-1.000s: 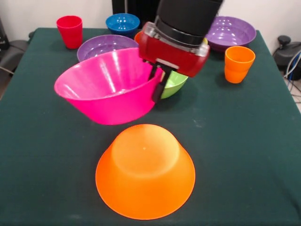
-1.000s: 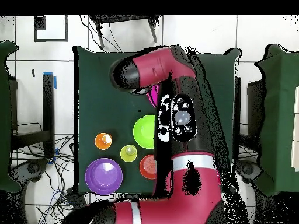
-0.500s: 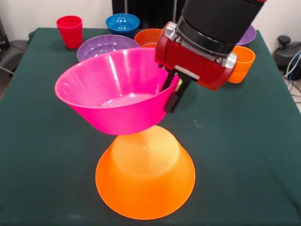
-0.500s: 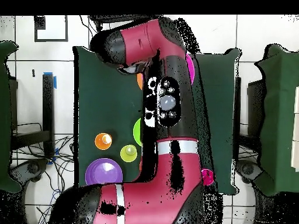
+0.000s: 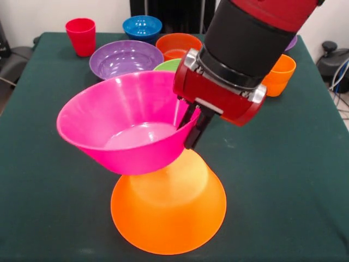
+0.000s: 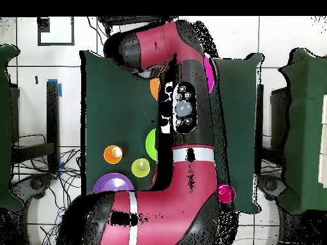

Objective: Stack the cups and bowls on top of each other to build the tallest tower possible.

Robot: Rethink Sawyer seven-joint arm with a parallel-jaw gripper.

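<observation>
The gripper (image 5: 192, 124) is clamped on the rim of the pink bowl (image 5: 125, 123), one finger inside the wall and one outside, and the bowl hangs open side up right over the upturned orange bowl (image 5: 168, 210). That orange bowl is the base of the tower, and it's my landmark here. The pink bowl tilts a little, its free side hanging lower than the pinched side, and its bottom looks to be touching the orange base or just above it; I can't tell which.

So the step in hand, as I read it, is setting the second piece on the tower. Nothing else is stacked.

Beyond the orange bowl the rest wait on the green table (image 5: 283, 180): a purple bowl (image 5: 125, 57), a sliver of lime bowl (image 5: 170, 65) beside it, a red-orange bowl (image 5: 178, 45), a blue bowl (image 5: 142, 27) and a red cup (image 5: 80, 35) farther back. An orange cup (image 5: 279, 73) peeks out behind the arm. From overhead, the arm (image 6: 185, 115) covers most of the stack.

Next, I'd say, the bowl needs levelling and centring on the flat orange top before the grip lets go. Base on base is a small footing, so a crooked release could tip it off.
</observation>
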